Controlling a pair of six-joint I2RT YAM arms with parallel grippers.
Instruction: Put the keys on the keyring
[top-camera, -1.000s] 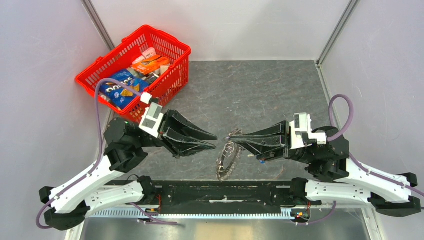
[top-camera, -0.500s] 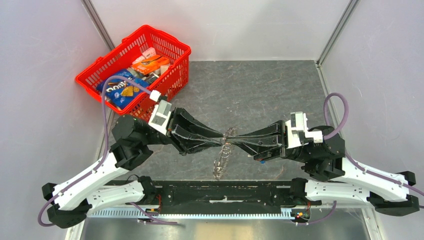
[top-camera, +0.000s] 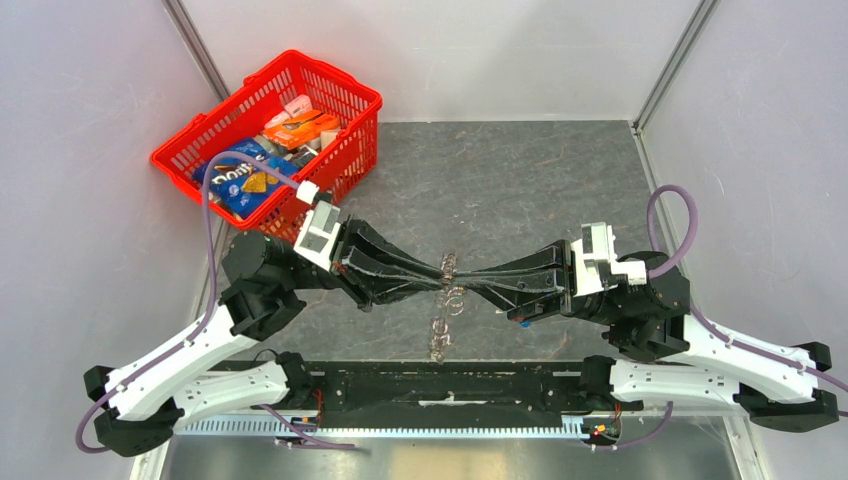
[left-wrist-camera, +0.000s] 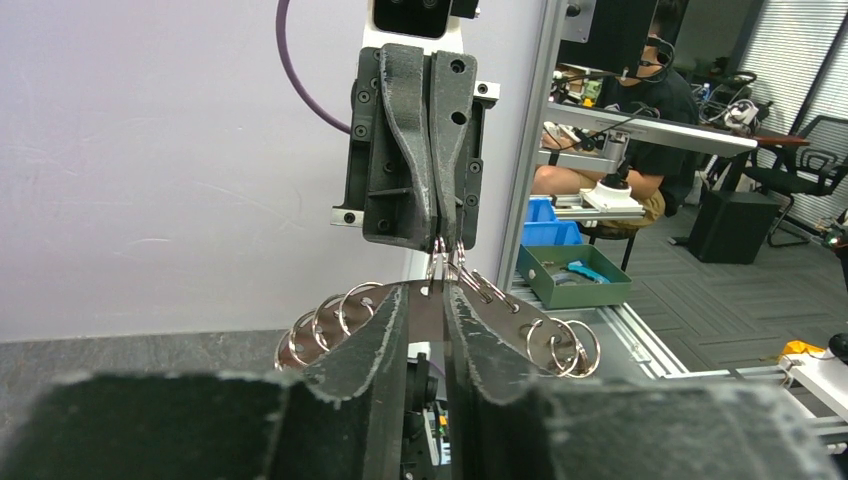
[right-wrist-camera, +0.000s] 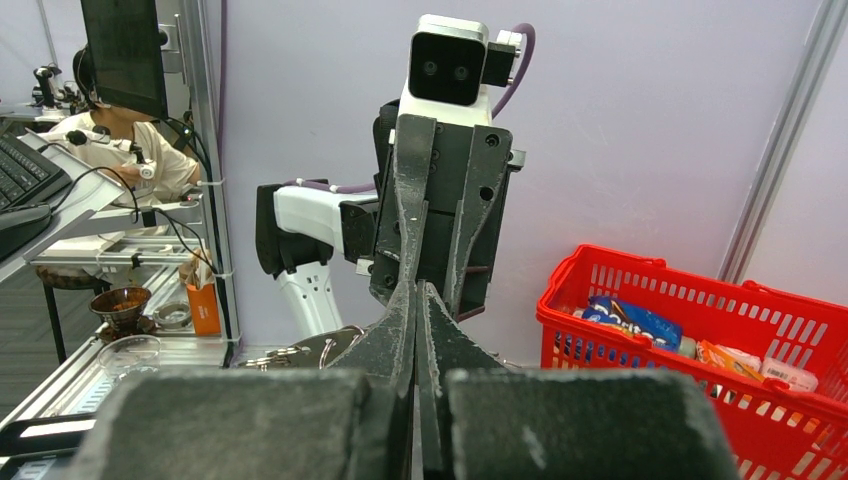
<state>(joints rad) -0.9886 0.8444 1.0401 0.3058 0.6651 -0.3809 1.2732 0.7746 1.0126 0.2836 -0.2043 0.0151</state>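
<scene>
The left gripper (top-camera: 437, 273) and right gripper (top-camera: 462, 277) meet tip to tip above the middle of the table (top-camera: 540, 180), both raised off its surface.

**Task item.** The keys (top-camera: 452, 297) are between the two tips. From there the bunch hangs down as a loose silver chain toward the near edge of the table. It is too small in the top view to tell single keys apart.

**Right gripper.** The fingers (left-wrist-camera: 410, 130) are pressed together. Thin metal loops of the bunch come out at their very tip, so this claw is clamped on the keys.

**Left gripper.** The fingers (left-wrist-camera: 380, 330) are closed down to a narrow slot. That slot is still open, with the bunch just beyond the fingertips, so this claw does not yet grip the keys.

**Rings.** In the left wrist view, clusters of split rings (left-wrist-camera: 330, 320) fan out on either side of the left fingertips.

**Surroundings.** A red basket (top-camera: 340, 75) stands at the far left corner of the table, well apart from the grippers. It holds snack packs (top-camera: 240, 180).
</scene>
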